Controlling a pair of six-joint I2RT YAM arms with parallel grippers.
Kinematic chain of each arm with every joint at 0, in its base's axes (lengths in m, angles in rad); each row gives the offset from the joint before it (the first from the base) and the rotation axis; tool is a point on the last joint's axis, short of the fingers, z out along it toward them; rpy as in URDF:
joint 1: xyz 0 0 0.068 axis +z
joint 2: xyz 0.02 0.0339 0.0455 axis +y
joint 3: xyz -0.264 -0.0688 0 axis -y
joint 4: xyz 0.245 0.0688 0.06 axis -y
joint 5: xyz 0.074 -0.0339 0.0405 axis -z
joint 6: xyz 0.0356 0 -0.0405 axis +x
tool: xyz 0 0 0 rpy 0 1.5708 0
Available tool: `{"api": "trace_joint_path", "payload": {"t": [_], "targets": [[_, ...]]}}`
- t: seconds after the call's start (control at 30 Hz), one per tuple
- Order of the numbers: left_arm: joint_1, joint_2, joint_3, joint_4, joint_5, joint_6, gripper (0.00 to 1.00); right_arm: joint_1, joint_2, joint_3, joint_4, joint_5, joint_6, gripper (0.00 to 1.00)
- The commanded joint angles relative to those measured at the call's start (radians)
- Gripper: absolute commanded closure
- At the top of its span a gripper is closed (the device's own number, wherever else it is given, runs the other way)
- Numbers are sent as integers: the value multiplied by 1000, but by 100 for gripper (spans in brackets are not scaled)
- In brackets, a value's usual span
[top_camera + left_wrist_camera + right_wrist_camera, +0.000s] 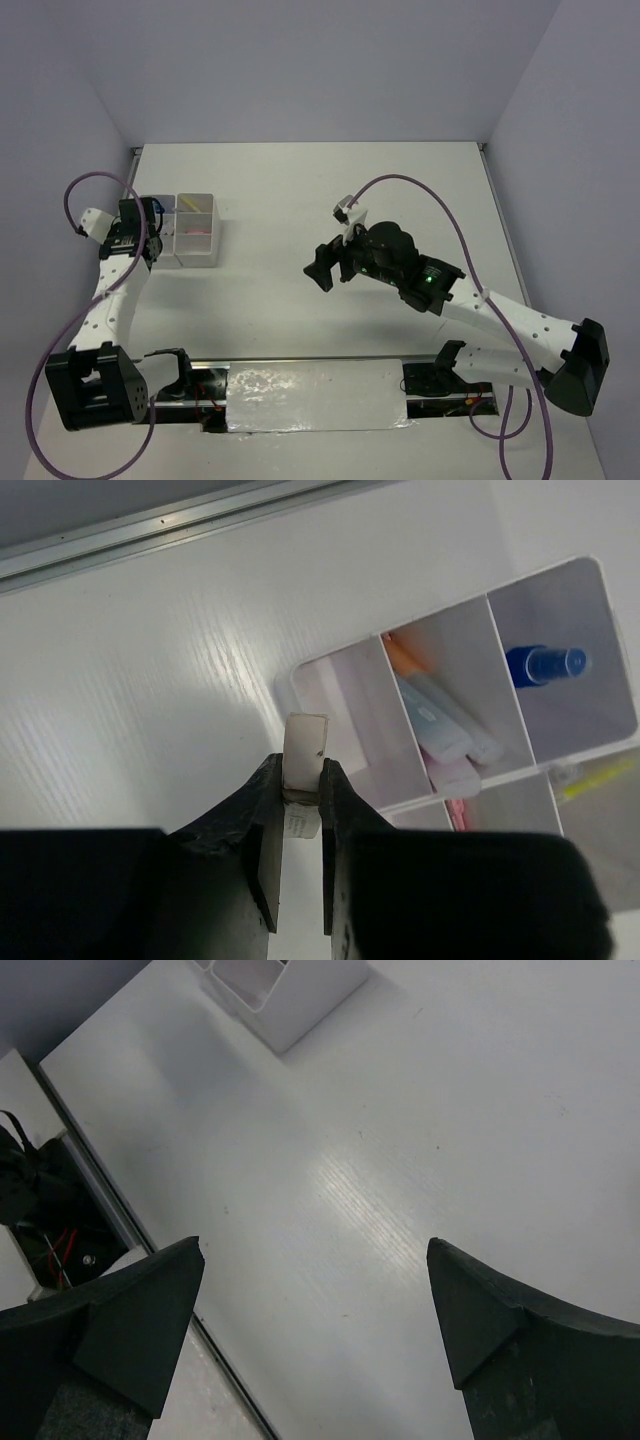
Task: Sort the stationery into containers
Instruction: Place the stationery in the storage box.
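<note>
**Item 1, organizer** (200,255): white translucent box that is sitting near the far-left corner of the table (350,200), close to the left edge. Its open-topped compartments are facing up.

**Item 2, stationery inside it, as the left wrist view is showing:**
- A blue-capped bottle (545,665) is lying alone in one end compartment.
- An orange-tipped marker (400,655), a pale blue marker (432,717) and a pink marker (452,777) are lying side by side in the middle compartment next to it.
- A thin yellow pen (595,780) is resting in a compartment of the other row.
- The compartment at the other end, nearest the left gripper, is showing only bare walls.

**Item 3, left gripper** (300,776): it is hanging at the organizer's left side. Its dark fingers (262,820) are clamping a small white eraser (305,742). The eraser is standing upright between them, with its top poking out past the tips. It is being held off the table, just beside the organizer's corner. Whether it is over the wall or just outside it cannot be told.

**Item 4, right gripper** (315,1255): it is hovering over the bare middle of the table, well apart from the organizer. Its jaws are spread wide and are holding nothing. The right wrist view is showing only white tabletop between them, with one corner of the organizer at the top of the view.
</note>
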Motion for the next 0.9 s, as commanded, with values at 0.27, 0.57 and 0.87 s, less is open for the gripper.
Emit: {"api": "trace_joint_path", "payload": {"t": [0.27, 0.57, 0.87], "targets": [[67, 74, 34, 190, 40, 18, 100, 4, -92, -49, -21, 17, 3, 0], [76, 71, 34, 197, 52, 27, 100, 4, -120, -75, -20, 23, 5, 0], [79, 73, 14, 220, 72, 24, 100, 4, -124, -77, -17, 23, 8, 0]]}}
